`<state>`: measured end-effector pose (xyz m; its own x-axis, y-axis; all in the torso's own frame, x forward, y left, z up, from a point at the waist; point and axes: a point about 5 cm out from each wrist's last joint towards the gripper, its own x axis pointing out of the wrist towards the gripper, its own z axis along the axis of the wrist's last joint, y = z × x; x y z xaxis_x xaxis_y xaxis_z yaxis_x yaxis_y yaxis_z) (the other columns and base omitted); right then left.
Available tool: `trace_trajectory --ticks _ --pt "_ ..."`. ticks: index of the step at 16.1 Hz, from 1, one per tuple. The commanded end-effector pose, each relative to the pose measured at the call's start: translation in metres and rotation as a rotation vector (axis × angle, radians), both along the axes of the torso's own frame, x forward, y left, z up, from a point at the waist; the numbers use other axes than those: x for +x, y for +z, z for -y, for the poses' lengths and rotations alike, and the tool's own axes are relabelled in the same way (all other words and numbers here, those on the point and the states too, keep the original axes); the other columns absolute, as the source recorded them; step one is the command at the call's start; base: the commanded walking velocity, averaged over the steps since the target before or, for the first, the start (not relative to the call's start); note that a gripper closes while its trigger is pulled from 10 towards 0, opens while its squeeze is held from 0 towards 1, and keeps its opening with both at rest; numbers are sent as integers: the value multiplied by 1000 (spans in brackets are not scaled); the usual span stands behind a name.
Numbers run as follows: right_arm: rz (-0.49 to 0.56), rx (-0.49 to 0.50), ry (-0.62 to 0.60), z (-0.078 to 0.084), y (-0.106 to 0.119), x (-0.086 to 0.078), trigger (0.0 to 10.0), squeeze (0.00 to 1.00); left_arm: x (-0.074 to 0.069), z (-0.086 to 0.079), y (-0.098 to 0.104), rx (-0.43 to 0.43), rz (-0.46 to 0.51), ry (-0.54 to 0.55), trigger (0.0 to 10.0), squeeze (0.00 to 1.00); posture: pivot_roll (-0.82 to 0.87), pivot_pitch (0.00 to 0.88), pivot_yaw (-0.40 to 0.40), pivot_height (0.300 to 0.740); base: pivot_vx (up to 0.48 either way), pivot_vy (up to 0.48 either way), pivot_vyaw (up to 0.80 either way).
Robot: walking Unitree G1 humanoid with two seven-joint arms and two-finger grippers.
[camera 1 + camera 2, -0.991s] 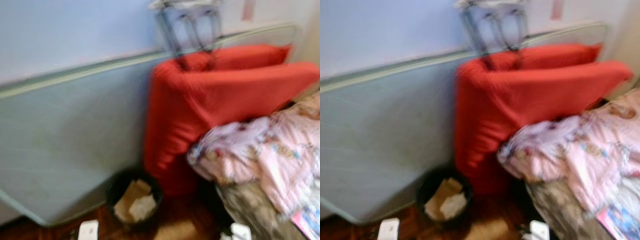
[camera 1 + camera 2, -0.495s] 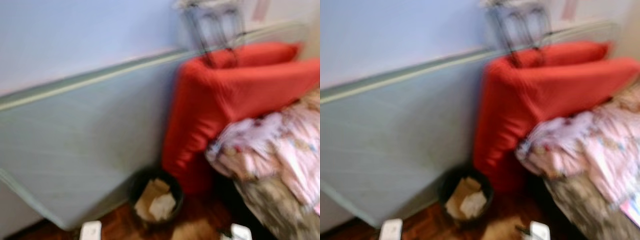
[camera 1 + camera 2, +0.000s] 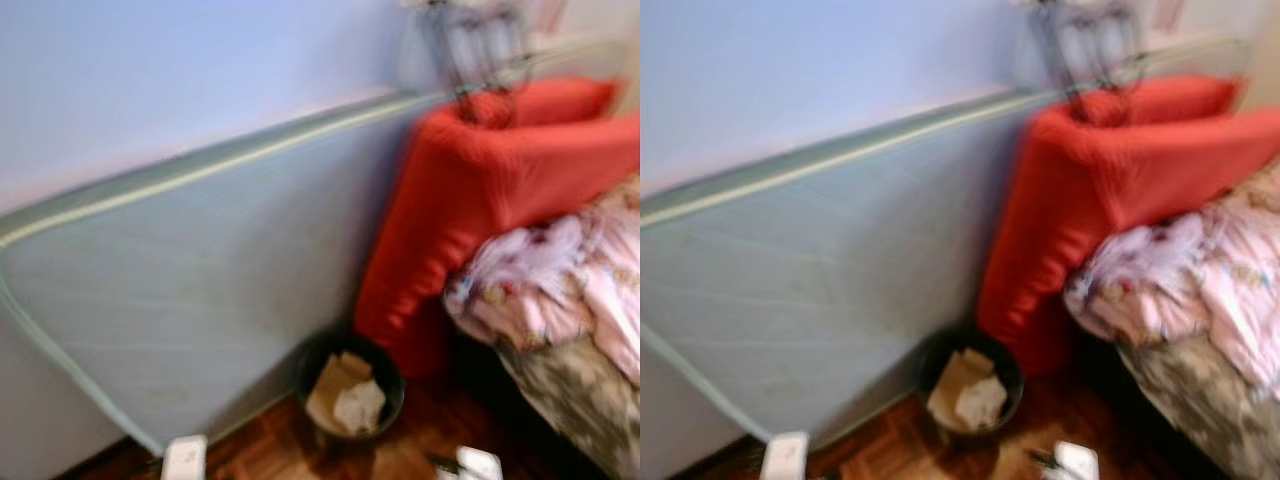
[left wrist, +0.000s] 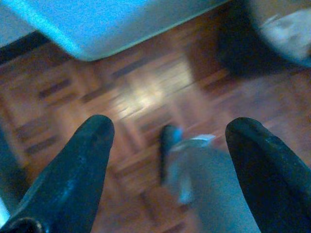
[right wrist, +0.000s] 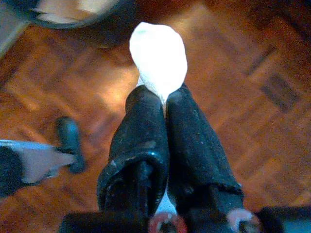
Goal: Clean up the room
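Observation:
A black waste bin (image 3: 350, 395) with crumpled paper in it stands on the parquet floor, between the leaning mattress and the red cushion. In the right wrist view my right gripper (image 5: 164, 94) is shut on a white crumpled wad of paper (image 5: 159, 56), held above the floor a short way from the bin's rim (image 5: 73, 12). My left gripper (image 4: 170, 124) hangs open over the parquet with a grey, black-ended object in view between its fingers; the bin (image 4: 262, 34) lies off to one side of it. The head views are blurred.
A pale blue-grey mattress (image 3: 190, 290) leans against the wall on the left. A folded red cushion (image 3: 480, 200) stands right of the bin. A bed with a pink patterned blanket (image 3: 570, 290) is on the right. A white item with black straps hangs on the wall above the cushion.
The whole picture has shifted right, so the camera has turned left. The bin now sits nearer the middle of the view. The things themselves have not moved.

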<state>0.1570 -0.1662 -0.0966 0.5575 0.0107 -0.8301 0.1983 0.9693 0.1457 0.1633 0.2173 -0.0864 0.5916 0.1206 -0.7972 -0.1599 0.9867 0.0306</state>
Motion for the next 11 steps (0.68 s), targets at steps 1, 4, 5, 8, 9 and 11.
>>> trace_trajectory --ticks 1,4,5,8,9,11 --pt "0 -17 0 5 0 -1 10000 0 2 5 -1 -8 -4 -5 10000 0 28 0 -3 740 0 0 0" --pt "4 -19 10 4 1 0 10000 0 7 9 1 -18 18 -4 10000 0 26 0 -2 740 0 0 0" --pt "4 -20 9 5 1 0 10000 0 10 11 2 -24 31 -5 10000 0 26 0 -4 740 0 0 0" --pt "5 -21 13 5 0 0 10000 0 15 14 4 -28 41 -9 10000 0 27 0 -3 740 0 0 0" --pt "7 -22 19 5 1 0 10000 0 18 17 5 -29 45 -12 10000 0 26 0 -4 740 0 0 0" --pt "11 -23 29 5 1 1 10000 0 20 20 6 -29 51 -11 10000 0 27 0 -6 740 0 0 0"
